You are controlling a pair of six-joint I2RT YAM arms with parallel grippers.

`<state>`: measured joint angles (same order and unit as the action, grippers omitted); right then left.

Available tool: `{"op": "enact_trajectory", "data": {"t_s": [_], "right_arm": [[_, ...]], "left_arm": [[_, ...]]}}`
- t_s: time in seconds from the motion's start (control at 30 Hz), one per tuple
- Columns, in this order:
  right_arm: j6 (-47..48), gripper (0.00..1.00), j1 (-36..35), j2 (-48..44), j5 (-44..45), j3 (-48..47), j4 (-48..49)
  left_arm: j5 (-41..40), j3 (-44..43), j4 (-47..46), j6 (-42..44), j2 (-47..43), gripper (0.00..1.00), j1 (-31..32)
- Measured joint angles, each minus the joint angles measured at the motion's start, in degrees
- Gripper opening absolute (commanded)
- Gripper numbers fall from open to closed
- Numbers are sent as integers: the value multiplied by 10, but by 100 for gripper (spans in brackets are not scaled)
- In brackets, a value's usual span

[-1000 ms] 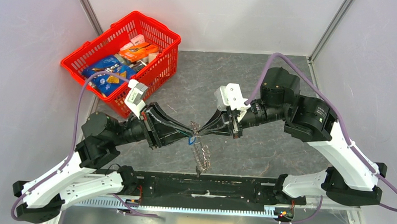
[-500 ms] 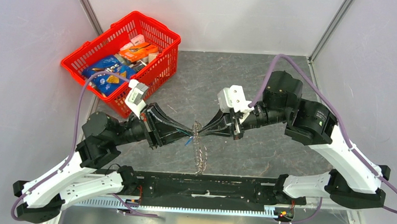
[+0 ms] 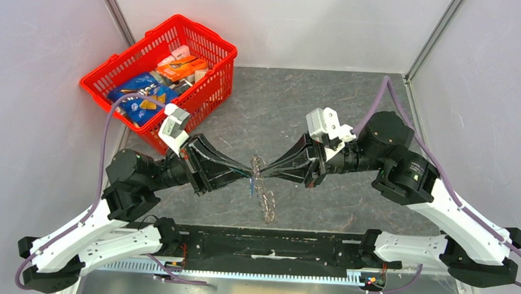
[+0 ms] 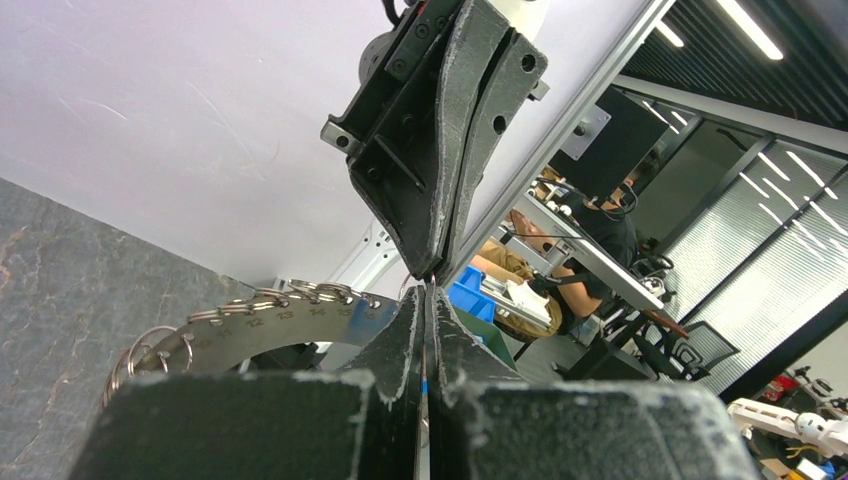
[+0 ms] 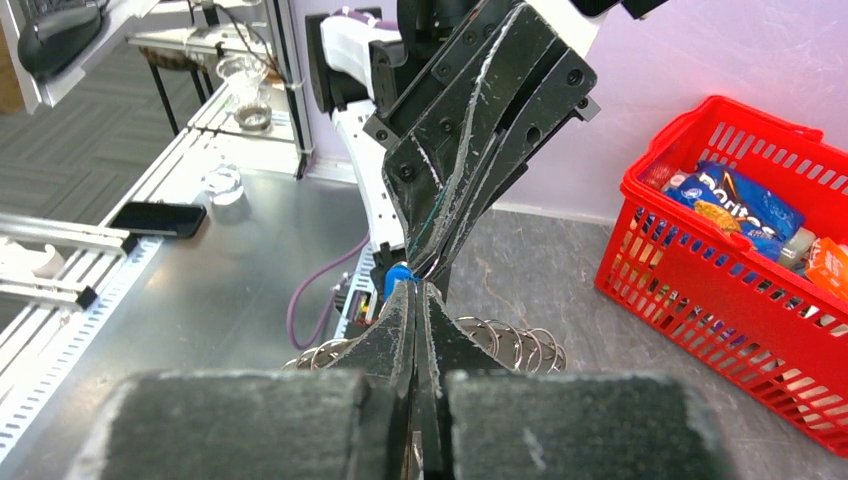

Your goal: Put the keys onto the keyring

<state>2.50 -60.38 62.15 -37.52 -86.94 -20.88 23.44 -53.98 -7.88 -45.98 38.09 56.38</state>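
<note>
We log: left pincer (image 3: 248, 168) clenched | right pincer (image 3: 262, 168) clenched | tips meet nose to nose above mid-worktop (image 3: 353, 118), both nipping the top of the keys (image 3: 264, 200) | silvery bunch hangs below the tips, blue-headed key (image 3: 250, 185) on its left | red basket (image 3: 113, 79) far left.

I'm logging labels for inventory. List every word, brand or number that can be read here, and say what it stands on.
"Doritos": on the blue bag in the basket, partly covered.
"12", "13": small numbers on the curved metal band that carries the rings; the numbers after them are too faint to read.
Orange packs in the basket: their print is too small to read.
Nothing else is legible.
</note>
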Motion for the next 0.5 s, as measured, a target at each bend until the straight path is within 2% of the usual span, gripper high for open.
{"op": "enact_trajectory", "data": {"t_s": [0.2, 0.5], "right_arm": [[-48, 0, 0, -18, 14, 40, 74], [-70, 0, 0, -19, 20, 42, 110]], "left_arm": [[2, 3, -18, -2, 0, 2, 0], [2, 7, -25, -3, 0, 2, 0]]}}
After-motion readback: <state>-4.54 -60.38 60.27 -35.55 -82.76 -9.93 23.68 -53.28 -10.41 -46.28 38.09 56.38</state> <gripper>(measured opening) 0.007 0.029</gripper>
